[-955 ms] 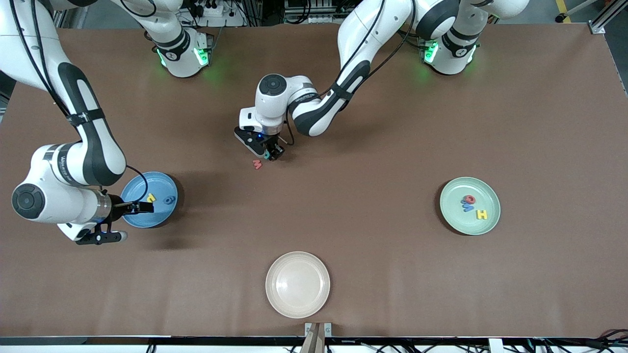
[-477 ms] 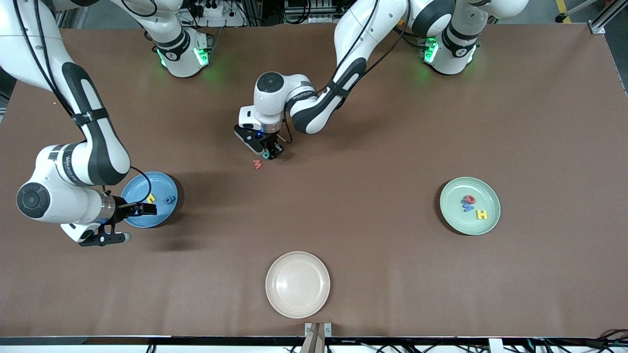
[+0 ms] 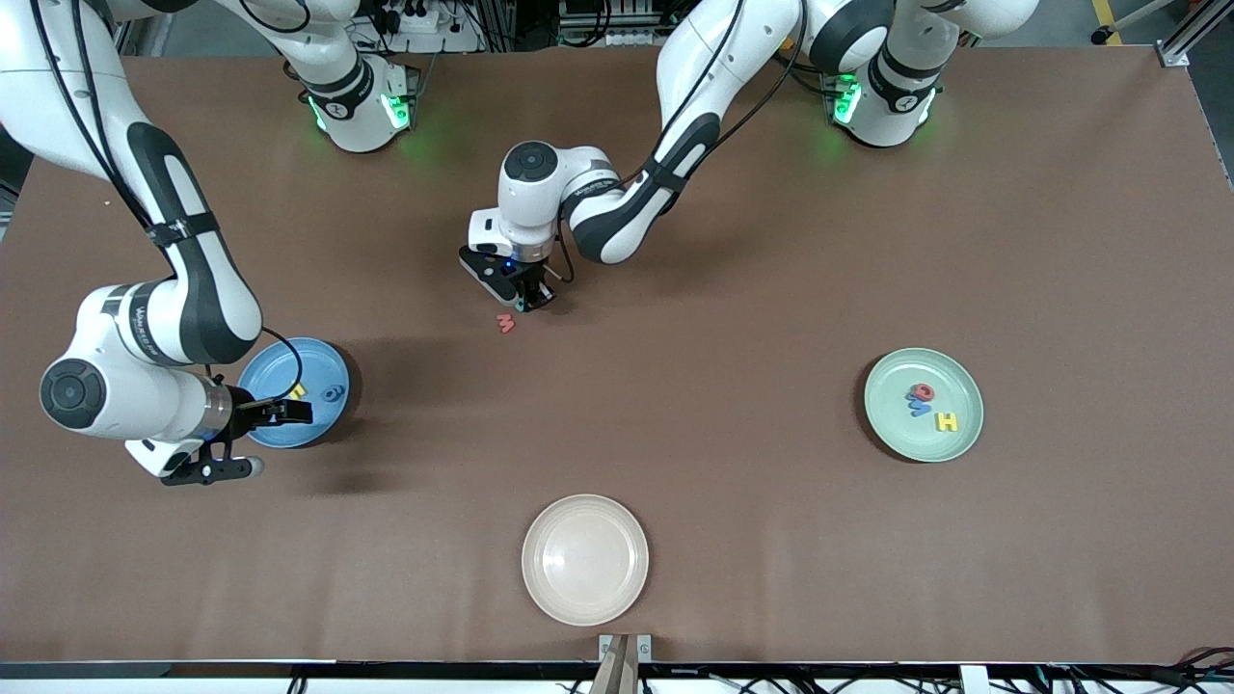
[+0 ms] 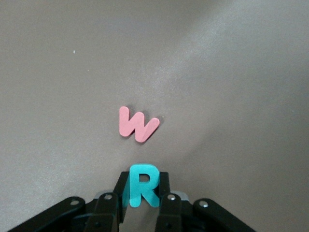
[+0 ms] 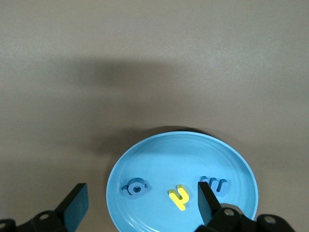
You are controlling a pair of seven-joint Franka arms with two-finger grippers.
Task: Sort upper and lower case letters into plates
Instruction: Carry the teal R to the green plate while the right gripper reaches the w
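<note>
My left gripper point(image 3: 526, 303) is down at the table's middle, shut on a teal letter R point(image 4: 142, 186) that stands upright between its fingers. A red letter W point(image 3: 505, 323) point(image 4: 137, 124) lies flat on the table just beside it, nearer the camera. My right gripper point(image 3: 280, 440) point(image 5: 142, 195) hangs open and empty over the blue plate point(image 3: 318, 361) point(image 5: 183, 154). That plate holds a blue round letter point(image 5: 135, 188), a yellow letter point(image 5: 178, 198) and a blue m point(image 5: 215, 184). The mint green plate point(image 3: 892, 424) holds a red letter point(image 3: 924, 390), a blue letter point(image 3: 919, 408) and a yellow H point(image 3: 948, 420).
A cream-beige plate point(image 3: 584, 559) sits with nothing in it near the table's front edge, at the middle. The blue plate lies toward the right arm's end, the mint plate toward the left arm's end. Brown tabletop spreads between them.
The left gripper's fingers have closed on the teal R. The right arm has drifted slightly over the blue plate, staying open.
</note>
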